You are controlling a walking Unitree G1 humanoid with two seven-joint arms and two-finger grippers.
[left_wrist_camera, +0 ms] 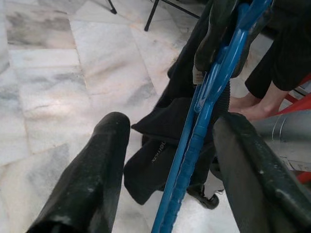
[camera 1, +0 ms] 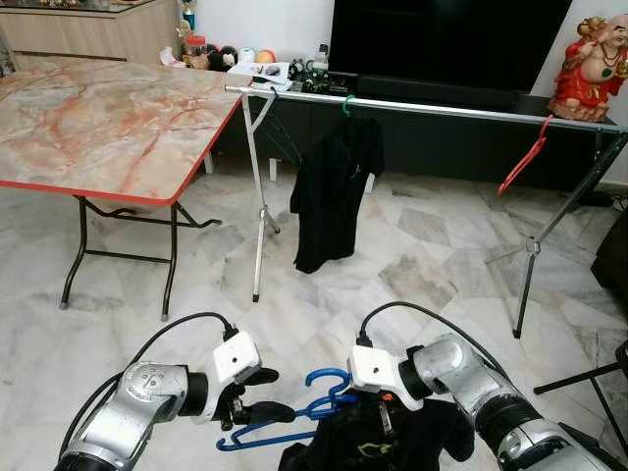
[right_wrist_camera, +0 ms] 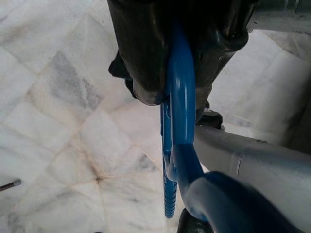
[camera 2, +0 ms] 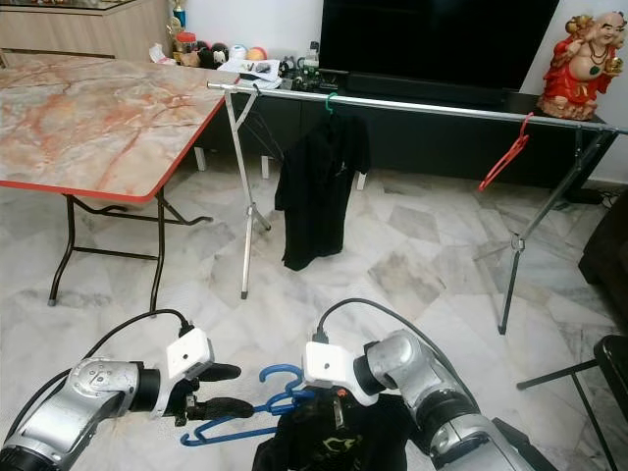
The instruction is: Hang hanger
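Note:
A blue hanger (camera 1: pixel 294 414) carrying a black garment (camera 1: pixel 378 446) hangs low over the floor in front of me. My right gripper (right_wrist_camera: pixel 180 90) is shut on the hanger's neck just below the hook (camera 1: pixel 329 378). My left gripper (camera 1: pixel 269 394) is open, its two fingers (left_wrist_camera: pixel 97 170) straddling the hanger's blue arm (left_wrist_camera: pixel 194 145) without squeezing it. Across the room runs the silver rail (camera 1: pixel 442 106) of a drying rack. A black shirt (camera 1: pixel 337 191) hangs from it on a green hanger, and a bare red hanger (camera 1: pixel 523 157) hangs further right.
A marble-topped folding table (camera 1: pixel 98 118) with a red edge stands to the left. The rack's legs (camera 1: pixel 257 226) rest on the marble floor. Behind it are a TV console (camera 1: pixel 432 93) and a red statue (camera 1: pixel 592 69). A person's bare foot (left_wrist_camera: pixel 250 106) shows close by.

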